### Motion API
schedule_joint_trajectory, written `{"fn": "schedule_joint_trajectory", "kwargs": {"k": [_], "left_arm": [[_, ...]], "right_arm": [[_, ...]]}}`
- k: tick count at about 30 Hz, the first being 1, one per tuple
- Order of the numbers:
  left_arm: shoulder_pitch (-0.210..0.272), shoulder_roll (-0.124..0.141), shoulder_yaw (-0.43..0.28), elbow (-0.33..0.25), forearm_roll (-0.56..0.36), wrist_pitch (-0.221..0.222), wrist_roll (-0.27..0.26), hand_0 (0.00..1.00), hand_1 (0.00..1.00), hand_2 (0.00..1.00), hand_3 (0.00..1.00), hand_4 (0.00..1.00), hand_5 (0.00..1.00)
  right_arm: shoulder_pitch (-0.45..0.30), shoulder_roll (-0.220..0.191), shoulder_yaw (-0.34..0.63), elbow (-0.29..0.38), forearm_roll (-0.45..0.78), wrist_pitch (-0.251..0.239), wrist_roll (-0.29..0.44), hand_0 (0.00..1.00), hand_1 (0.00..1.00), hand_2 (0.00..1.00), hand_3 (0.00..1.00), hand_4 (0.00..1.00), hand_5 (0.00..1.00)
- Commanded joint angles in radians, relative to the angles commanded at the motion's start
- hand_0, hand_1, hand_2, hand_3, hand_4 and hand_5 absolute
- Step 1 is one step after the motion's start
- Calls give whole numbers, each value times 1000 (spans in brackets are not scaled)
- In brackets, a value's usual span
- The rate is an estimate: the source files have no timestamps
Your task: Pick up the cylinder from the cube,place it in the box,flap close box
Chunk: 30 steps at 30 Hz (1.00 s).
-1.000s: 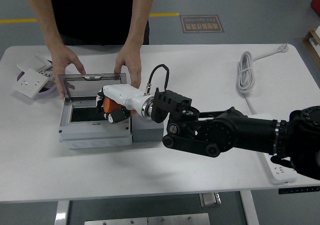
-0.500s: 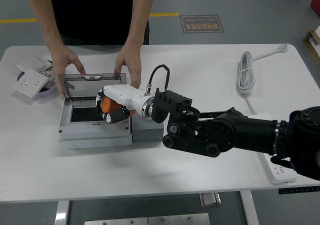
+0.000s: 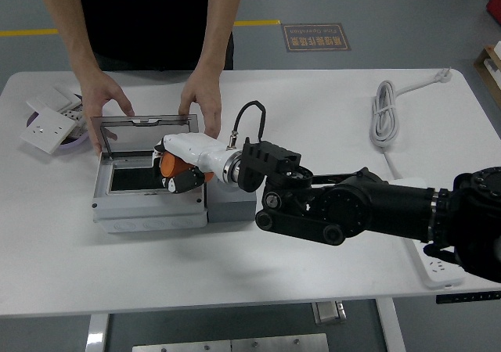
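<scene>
The orange cylinder [image 3: 170, 166] sits clamped in the right hand [image 3: 182, 164], fingers wrapped around it, hovering over the open grey box [image 3: 149, 195]. Just right of the box sits the grey cube [image 3: 232, 203]. A person's hands [image 3: 202, 95] steady the raised clear lid [image 3: 145, 123].

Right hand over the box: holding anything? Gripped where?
The right hand holds the orange cylinder, fingers wrapped around its side, over the open box. The person's hands steady the lid.
</scene>
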<state>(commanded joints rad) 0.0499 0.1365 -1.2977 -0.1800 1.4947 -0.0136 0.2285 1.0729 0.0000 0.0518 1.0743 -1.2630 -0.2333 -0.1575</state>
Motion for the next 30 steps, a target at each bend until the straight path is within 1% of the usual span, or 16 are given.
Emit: {"fn": "schedule_joint_trajectory", "kwargs": {"k": [2,3,8,9,24,30], "left_arm": [[0,0,0,0,0,0,0,923,852,854,951,2,2],[1,0,1,0,-1,1,0,923,852,854,951,2,2],[3,0,3,0,-3,1,-1,923,852,854,951,2,2],[3,0,3,0,-3,1,-1,923,852,854,951,2,2],[2,-1,3,0,1,-1,0,923,852,854,951,2,2],[2,-1,2,0,3,-1,-1,923,852,854,951,2,2]], "right_arm": [[0,0,1,-1,-1,2,-3,815,716,759,777,955,449],[-1,0,2,-1,-1,3,-4,836,730,769,794,972,454],[-5,0,2,-2,3,0,-4,836,730,769,794,972,454],[-5,0,2,-2,3,0,-4,848,751,789,845,987,462],[-10,0,8,-6,6,-3,3,844,755,796,856,986,471],[-14,0,3,-13,25,-14,15,850,752,804,864,997,479]]}}
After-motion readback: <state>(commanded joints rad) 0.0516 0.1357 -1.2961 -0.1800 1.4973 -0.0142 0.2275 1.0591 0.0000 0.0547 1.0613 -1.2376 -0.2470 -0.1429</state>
